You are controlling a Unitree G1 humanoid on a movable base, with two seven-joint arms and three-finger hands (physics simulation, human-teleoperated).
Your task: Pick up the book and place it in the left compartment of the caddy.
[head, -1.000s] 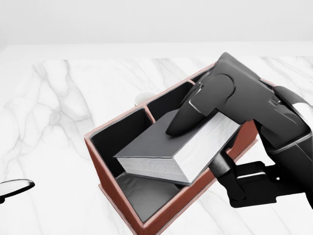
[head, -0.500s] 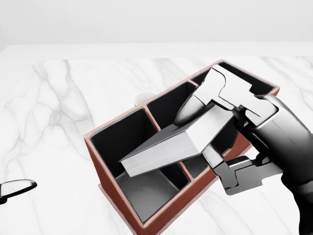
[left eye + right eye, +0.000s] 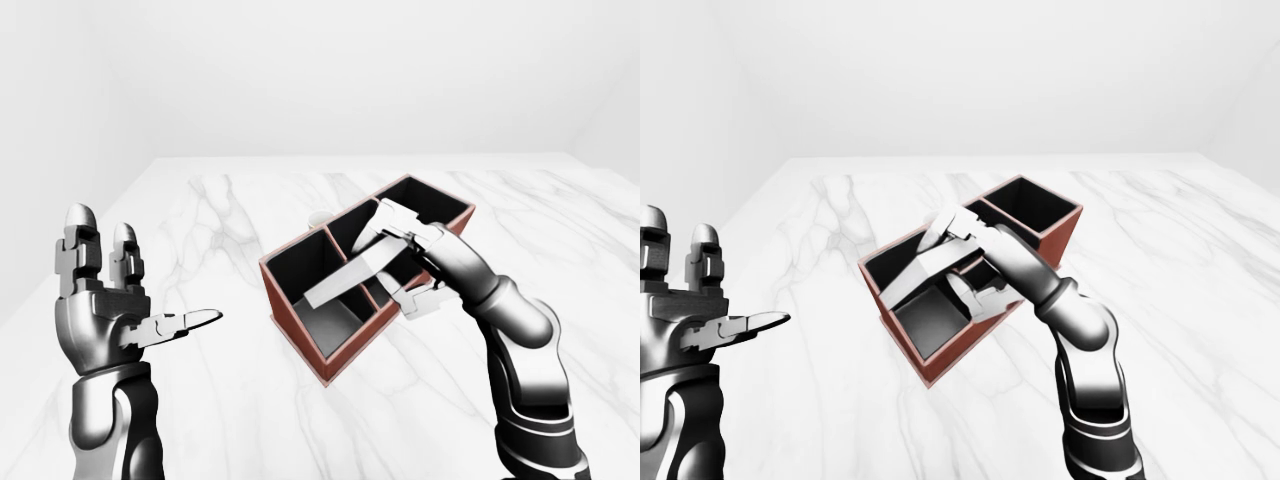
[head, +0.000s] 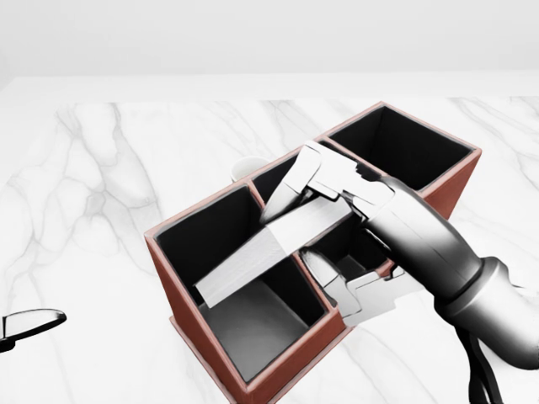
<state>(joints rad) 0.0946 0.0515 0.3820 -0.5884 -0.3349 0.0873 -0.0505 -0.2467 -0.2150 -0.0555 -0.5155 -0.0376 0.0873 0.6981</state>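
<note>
Right hand (image 4: 316, 231) is clamped on the book (image 4: 265, 248), fingers (image 4: 295, 181) over its upper end and the thumb below, above the red-brown caddy (image 4: 253, 383) on the marble table (image 4: 101, 185). Over the last second the book has swung from lying nearly flat across the caddy's rim to tilting steeply, its lower end now down inside the left compartment (image 4: 244, 328) while the upper end leans over the divider toward the middle compartment. The arm has also rolled, so its dark bulk no longer covers the right compartment (image 4: 396, 147). Whether the lower end touches the compartment floor is hard to judge. Left hand (image 3: 110, 310) hangs open, fingers upright, well apart at the left. A white cup (image 4: 244, 168) peeks from behind the caddy.
</note>
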